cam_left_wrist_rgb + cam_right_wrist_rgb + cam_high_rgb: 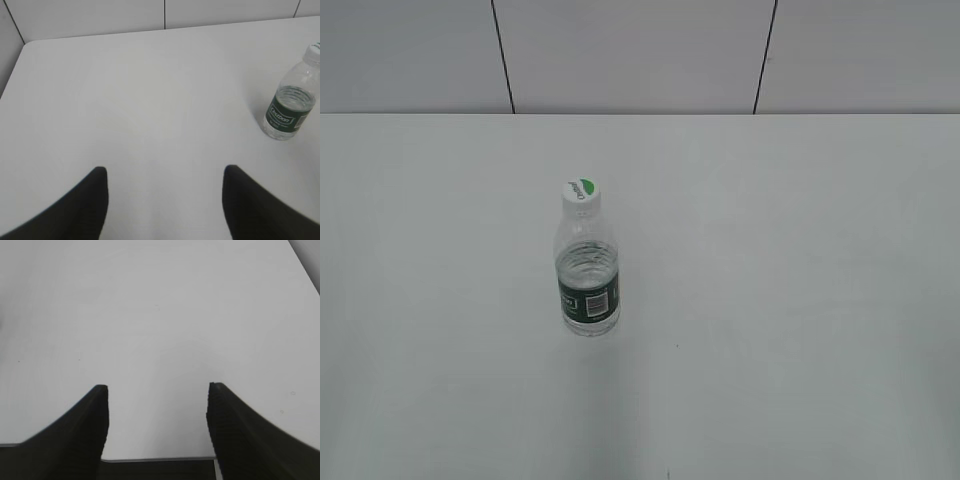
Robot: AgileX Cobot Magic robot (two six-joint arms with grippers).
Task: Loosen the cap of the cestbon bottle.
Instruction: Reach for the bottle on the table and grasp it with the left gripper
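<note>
The cestbon bottle (588,285) stands upright on the white table, a little left of centre in the exterior view, clear and ribbed with a dark green label band. Its white cap (581,191) with a green half-moon mark sits on top. The bottle also shows at the right edge of the left wrist view (291,105), with the cap (314,51) partly cut off. My left gripper (164,172) is open and empty, well to the left of the bottle. My right gripper (156,389) is open and empty over bare table near the front edge. Neither gripper shows in the exterior view.
The white table (800,300) runs back to a panelled wall (640,55). The table's front edge (160,459) shows between the right fingers, and its left far corner (27,45) shows in the left wrist view.
</note>
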